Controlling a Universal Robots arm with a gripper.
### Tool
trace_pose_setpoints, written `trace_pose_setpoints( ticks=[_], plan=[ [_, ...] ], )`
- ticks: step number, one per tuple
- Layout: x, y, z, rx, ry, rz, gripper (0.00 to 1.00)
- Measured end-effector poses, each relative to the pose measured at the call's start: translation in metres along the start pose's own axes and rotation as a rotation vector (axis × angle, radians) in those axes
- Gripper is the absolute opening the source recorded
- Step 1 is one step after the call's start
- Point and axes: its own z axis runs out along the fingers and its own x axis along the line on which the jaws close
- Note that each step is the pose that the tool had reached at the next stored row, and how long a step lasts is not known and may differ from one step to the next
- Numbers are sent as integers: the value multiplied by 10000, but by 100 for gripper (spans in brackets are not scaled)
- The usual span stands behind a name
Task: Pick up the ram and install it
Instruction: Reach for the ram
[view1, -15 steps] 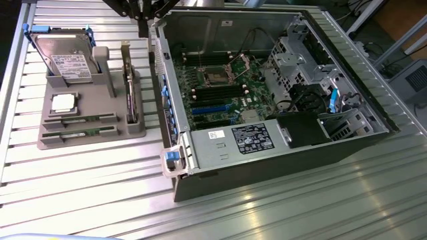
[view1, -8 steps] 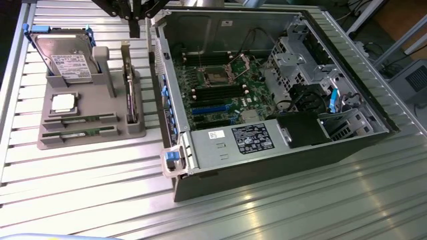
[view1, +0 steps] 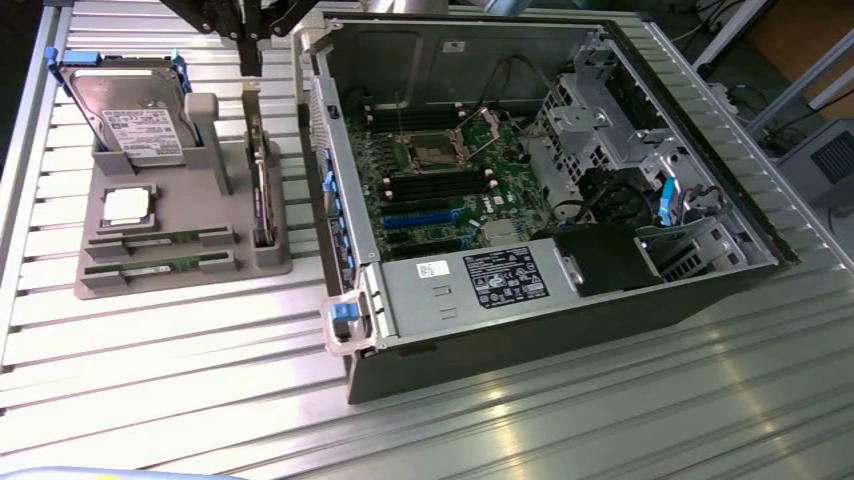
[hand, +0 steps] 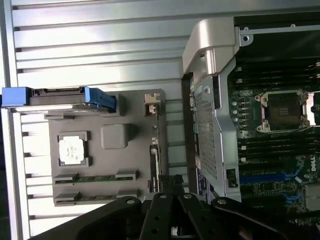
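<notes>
Two ram sticks, thin green boards, stand on edge in slots of the grey holder (view1: 200, 215): one (view1: 158, 242) (hand: 95, 177) and a second (view1: 155, 268) (hand: 95, 196) beside it. My gripper (view1: 250, 68) (hand: 171, 186) hangs high above the holder's far end, over the upright dark expansion card (view1: 263, 190) (hand: 156, 150). Its fingers are shut with nothing between them, well apart from the ram sticks. The open computer case (view1: 350, 200) (hand: 210, 55) lies at the exterior view's right, with the motherboard (view1: 447, 190) (hand: 270, 145) exposed.
The holder also carries a hard drive (view1: 127, 115) (hand: 60, 96) in a blue frame and a square silver processor (view1: 126, 205) (hand: 71, 150). The case wall stands close beside the holder. The slatted metal table (view1: 174, 380) stretches in front of both.
</notes>
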Motion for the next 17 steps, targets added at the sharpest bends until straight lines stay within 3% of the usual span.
trace_pose_setpoints(
  ticks=[11, 17],
  plan=[
    [275, -28, -6, 0, 0, -1, 10],
    [297, -192, -8, 19, -1, 0, 10]
  ],
)
